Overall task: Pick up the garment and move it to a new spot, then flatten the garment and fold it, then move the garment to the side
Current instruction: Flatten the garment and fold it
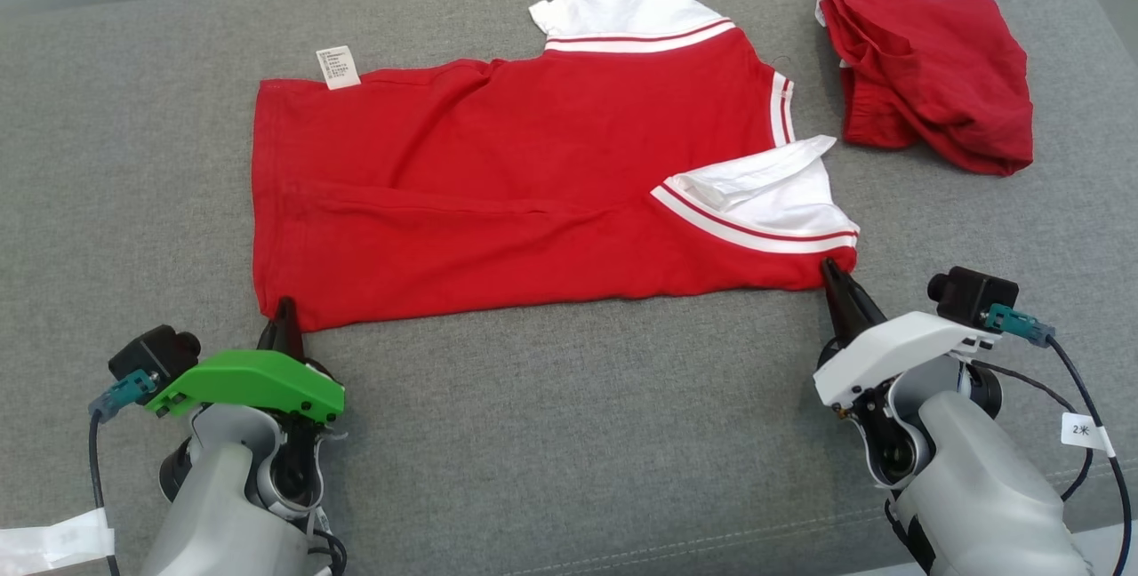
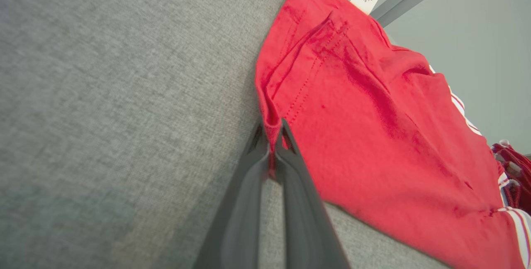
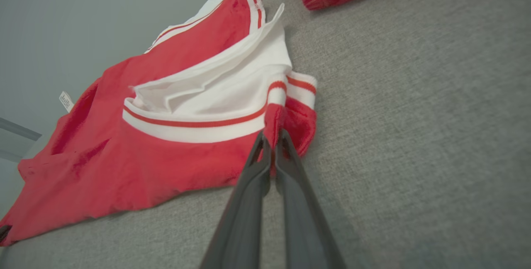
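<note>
Shirt (image 1: 498, 194) lies spread on the grey cushion (image 1: 569, 452) and looks soft, light and floppy. Left gripper (image 1: 284, 308) is clamped on its near hem corner, right gripper (image 1: 832, 268) on the edge by the near sleeve. These look like 2 sound holds.

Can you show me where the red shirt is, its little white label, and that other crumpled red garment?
red shirt (image 1: 498, 194), head view, the middle of its flat red body.
white label (image 1: 338, 67), head view, the centre of the tag.
crumpled red garment (image 1: 933, 78), head view, its bunched red middle.
</note>
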Robot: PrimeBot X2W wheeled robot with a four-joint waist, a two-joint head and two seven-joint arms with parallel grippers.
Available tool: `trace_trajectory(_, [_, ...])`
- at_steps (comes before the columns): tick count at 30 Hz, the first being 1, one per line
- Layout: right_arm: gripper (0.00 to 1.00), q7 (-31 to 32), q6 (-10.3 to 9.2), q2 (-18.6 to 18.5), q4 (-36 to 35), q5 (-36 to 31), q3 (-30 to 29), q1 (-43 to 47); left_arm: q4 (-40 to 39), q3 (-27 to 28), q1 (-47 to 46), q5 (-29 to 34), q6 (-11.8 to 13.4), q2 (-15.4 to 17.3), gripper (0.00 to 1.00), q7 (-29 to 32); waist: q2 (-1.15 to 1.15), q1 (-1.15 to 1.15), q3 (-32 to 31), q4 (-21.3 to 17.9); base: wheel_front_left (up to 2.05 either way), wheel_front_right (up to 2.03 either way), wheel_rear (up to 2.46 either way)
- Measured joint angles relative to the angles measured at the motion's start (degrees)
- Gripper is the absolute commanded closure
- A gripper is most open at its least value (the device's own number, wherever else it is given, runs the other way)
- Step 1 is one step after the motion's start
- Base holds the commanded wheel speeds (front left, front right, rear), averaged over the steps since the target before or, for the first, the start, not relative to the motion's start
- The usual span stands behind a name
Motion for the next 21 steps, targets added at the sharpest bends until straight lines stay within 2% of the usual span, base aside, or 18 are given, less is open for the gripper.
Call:
trace_trajectory(13, [1.0,-0.9,0.0,-0.7,-4.4,1.0,0.9,0.5,-1.2,-0.6,0.5,-2.7,-2.5,-0.1,1.0,-1.8,0.0,0.0,-1.6,0.6,0.0,0.0,0.0])
trace_trajectory(21, [1.0,-1.0,0.02,-2.7,-8.6,2.4,0.3,6.3,-3.8,0.3,6.3,-3.5,-3.6,-0.3,1.0,-2.8,0.0,0.0,-4.4,1.3,0.0,0.0,0.0])
